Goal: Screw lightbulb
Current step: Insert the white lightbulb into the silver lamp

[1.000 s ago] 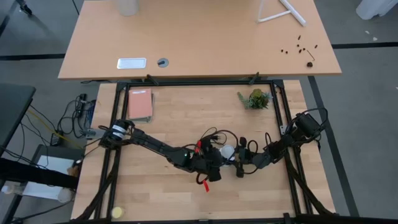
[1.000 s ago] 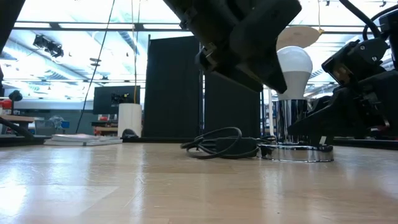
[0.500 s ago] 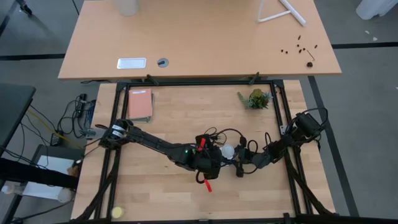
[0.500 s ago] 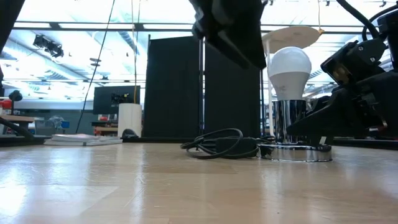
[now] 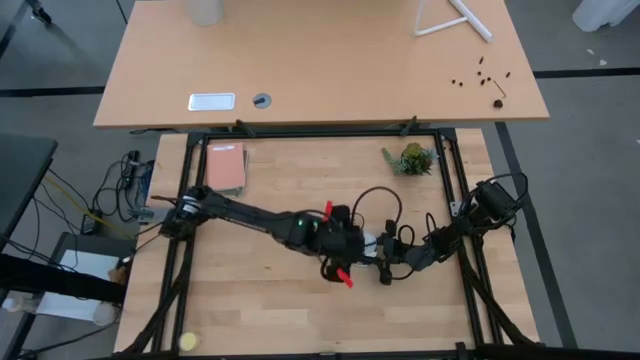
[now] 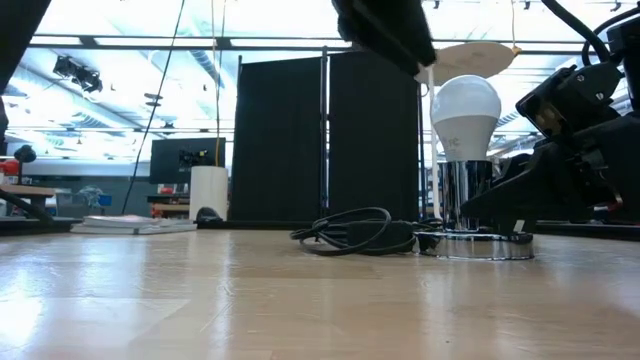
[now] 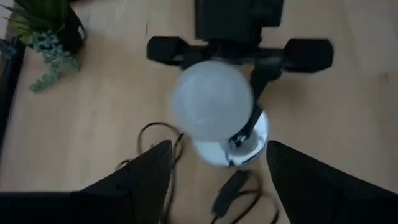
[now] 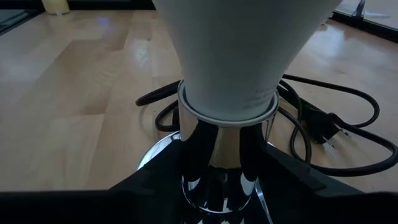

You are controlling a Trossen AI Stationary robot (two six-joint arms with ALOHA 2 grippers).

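The white lightbulb (image 6: 464,108) stands upright, its narrow end down in the chrome socket (image 6: 472,195), whose round base rests on the table. From above it shows in the left wrist view (image 7: 211,99). My left gripper (image 7: 217,186) is open and empty, pointing down from above the bulb, high in the low view (image 6: 385,30). My right gripper (image 8: 221,202) lies low at the socket, on the table's right side (image 5: 392,260). My right gripper has the socket's chrome stem (image 8: 214,158) between its two fingers, low down near the base disc. The fingers (image 8: 149,186) come in level from the table's right side. The socket stands upright on the table with the bulb (image 8: 242,50) in it.
The socket's black cord (image 6: 355,232) lies coiled on the table just left of the socket. A small plant (image 5: 410,158) stands at the far right and a pink book (image 5: 226,168) at the far left. A small yellow cylinder stands at the near left corner.
My left gripper has risen from beside the bulb to well above it, shifting a little toward the table's right and turning about its wrist. The bulb stays upright in the socket.
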